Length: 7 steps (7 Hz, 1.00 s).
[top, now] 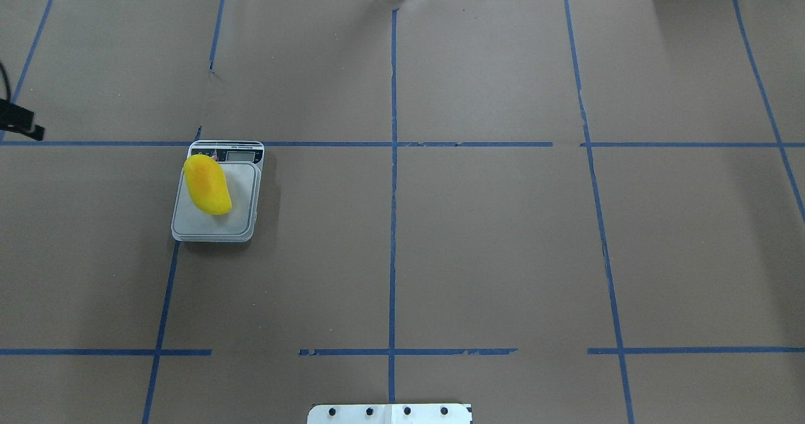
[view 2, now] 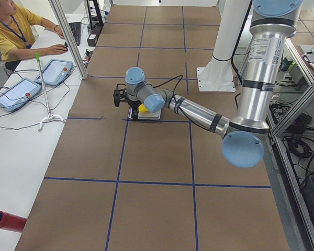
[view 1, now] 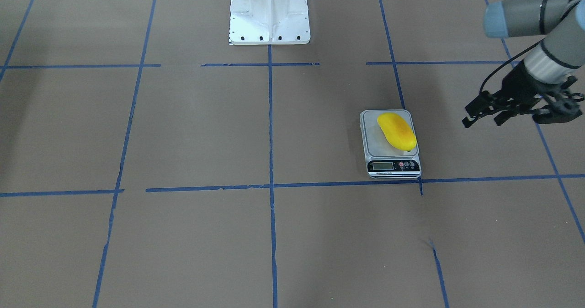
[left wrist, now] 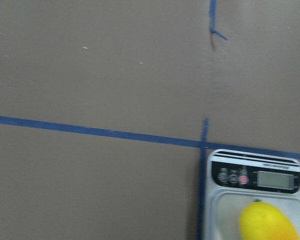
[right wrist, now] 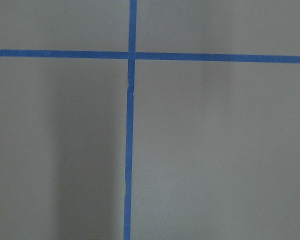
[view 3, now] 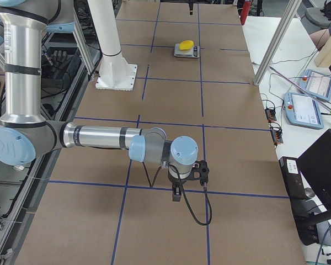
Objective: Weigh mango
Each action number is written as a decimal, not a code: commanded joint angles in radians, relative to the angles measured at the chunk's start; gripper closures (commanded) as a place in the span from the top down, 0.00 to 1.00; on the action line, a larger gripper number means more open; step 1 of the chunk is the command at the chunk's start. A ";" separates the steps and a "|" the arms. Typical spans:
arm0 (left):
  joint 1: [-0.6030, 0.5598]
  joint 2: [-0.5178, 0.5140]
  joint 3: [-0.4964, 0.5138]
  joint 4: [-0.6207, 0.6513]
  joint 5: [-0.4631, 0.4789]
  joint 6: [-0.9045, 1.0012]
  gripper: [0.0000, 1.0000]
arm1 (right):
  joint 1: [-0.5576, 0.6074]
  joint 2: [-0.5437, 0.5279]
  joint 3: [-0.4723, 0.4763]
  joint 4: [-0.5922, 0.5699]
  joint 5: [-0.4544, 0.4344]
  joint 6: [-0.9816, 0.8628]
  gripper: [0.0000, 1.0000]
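Mango (view 1: 396,131) on scale (view 1: 377,145) platform: placement done. Left hand (view 1: 482,119) spread, empty, at scale's 3 o'clock. Right hand (view 3: 202,172): cannot tell. Remaining: read display (view 1: 383,165).

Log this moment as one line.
mango: on scale | left gripper: open, empty, apart from scale | right gripper: state unclear

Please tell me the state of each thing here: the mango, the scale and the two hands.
Mango: lying on the scale's platform, toward one edge, nothing holding it.
Scale: carrying the mango; display too small to read.
Left hand: open, empty, off to the side of the scale.
Right hand: far from the scale; open or shut, cannot tell.
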 commanded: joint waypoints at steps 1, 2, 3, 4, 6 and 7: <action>-0.251 0.048 0.040 0.237 0.006 0.514 1.00 | 0.000 -0.001 0.000 0.000 0.000 0.000 1.00; -0.351 0.045 0.090 0.298 0.009 0.662 1.00 | 0.000 0.001 0.000 0.000 0.000 0.000 1.00; -0.389 0.030 0.118 0.330 0.003 0.678 1.00 | 0.000 0.001 0.000 0.000 0.000 0.000 1.00; -0.393 0.039 0.100 0.343 0.007 0.669 1.00 | 0.000 -0.001 0.000 0.000 0.000 0.000 1.00; -0.391 0.062 0.111 0.331 -0.003 0.672 1.00 | 0.000 0.001 0.000 0.000 0.000 0.000 1.00; -0.391 0.060 0.111 0.308 -0.002 0.671 1.00 | 0.000 0.001 0.000 0.000 0.000 0.000 1.00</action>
